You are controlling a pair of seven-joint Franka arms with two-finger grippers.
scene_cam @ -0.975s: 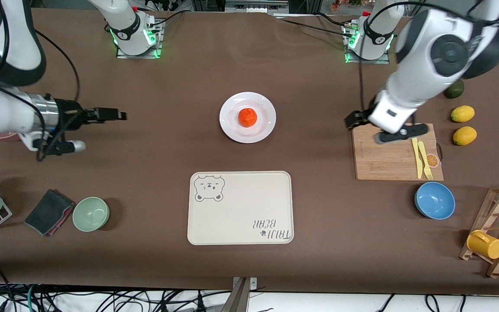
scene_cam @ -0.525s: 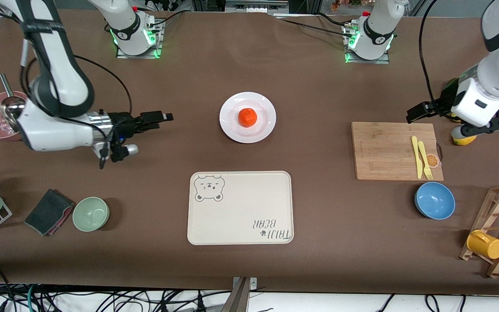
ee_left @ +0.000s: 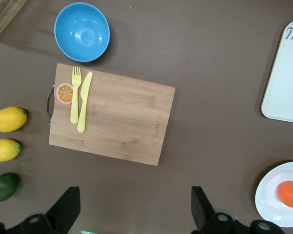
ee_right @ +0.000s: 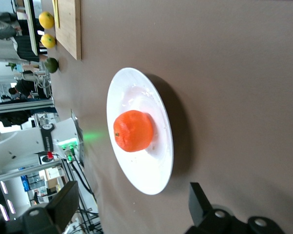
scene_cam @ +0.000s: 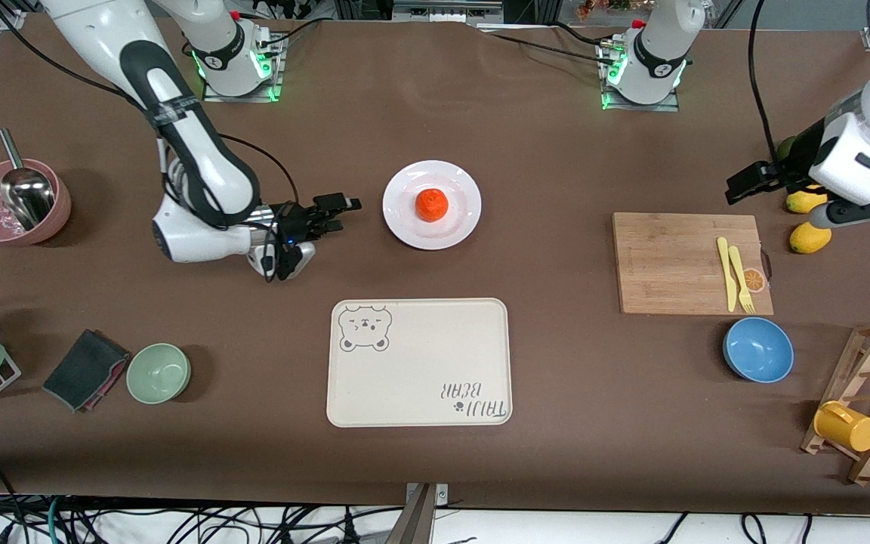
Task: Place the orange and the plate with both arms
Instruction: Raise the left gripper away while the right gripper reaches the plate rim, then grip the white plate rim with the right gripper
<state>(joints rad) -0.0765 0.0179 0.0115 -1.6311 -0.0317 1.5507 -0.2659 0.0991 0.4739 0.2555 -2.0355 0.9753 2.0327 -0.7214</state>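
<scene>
Right gripper [scene_cam: 338, 205] wide beside the plate [scene_cam: 465, 198] — a low nudge could roll the orange [scene_cam: 431, 204] off; left gripper [scene_cam: 778, 198] wide, waiting over the lemons [scene_cam: 809, 236].

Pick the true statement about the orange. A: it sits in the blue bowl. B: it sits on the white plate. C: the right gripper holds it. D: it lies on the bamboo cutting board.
B: the orange rests in the middle of the white plate, and the open right gripper beside the plate holds nothing.
</scene>
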